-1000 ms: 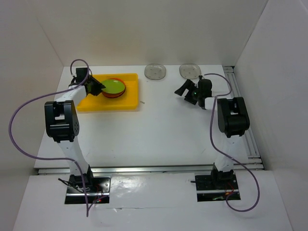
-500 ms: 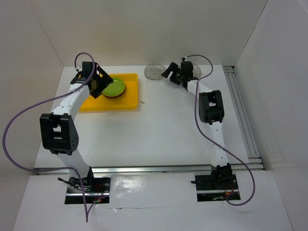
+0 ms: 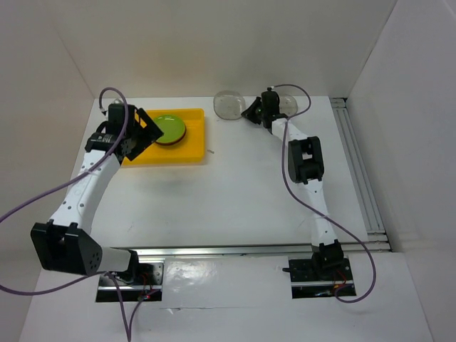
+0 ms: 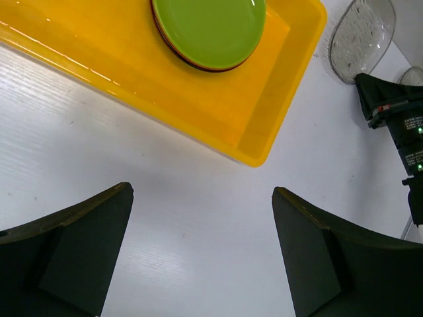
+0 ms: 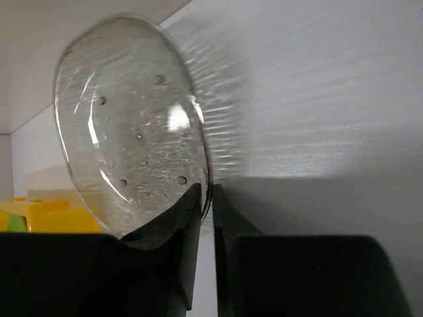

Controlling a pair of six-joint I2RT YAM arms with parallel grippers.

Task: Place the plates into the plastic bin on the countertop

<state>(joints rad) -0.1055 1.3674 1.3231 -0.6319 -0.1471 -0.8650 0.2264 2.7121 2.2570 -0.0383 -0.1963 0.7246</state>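
Observation:
The yellow plastic bin (image 3: 182, 153) (image 4: 264, 99) sits at the back left of the white countertop (image 3: 235, 185). It holds a stack of plates with a lime green plate (image 3: 169, 128) (image 4: 208, 30) on top. My left gripper (image 3: 141, 132) (image 4: 201, 191) hangs open and empty by the bin's left end. My right gripper (image 3: 251, 110) (image 5: 211, 198) is shut on the rim of a translucent grey plate (image 3: 228, 105) (image 5: 129, 125) (image 4: 362, 36) at the back wall. A second translucent plate (image 3: 288, 104) lies partly behind the right arm.
White walls close in the back and both sides. An aluminium rail (image 3: 358, 171) runs along the right edge. Purple cables loop off both arms. The right arm stretches across the back right of the table, close to the bin's right corner (image 4: 316, 13).
The right arm has reached to the back wall and its jaws have shut on the left translucent plate's rim. The left gripper has opened and drawn back from the green plate in the bin.

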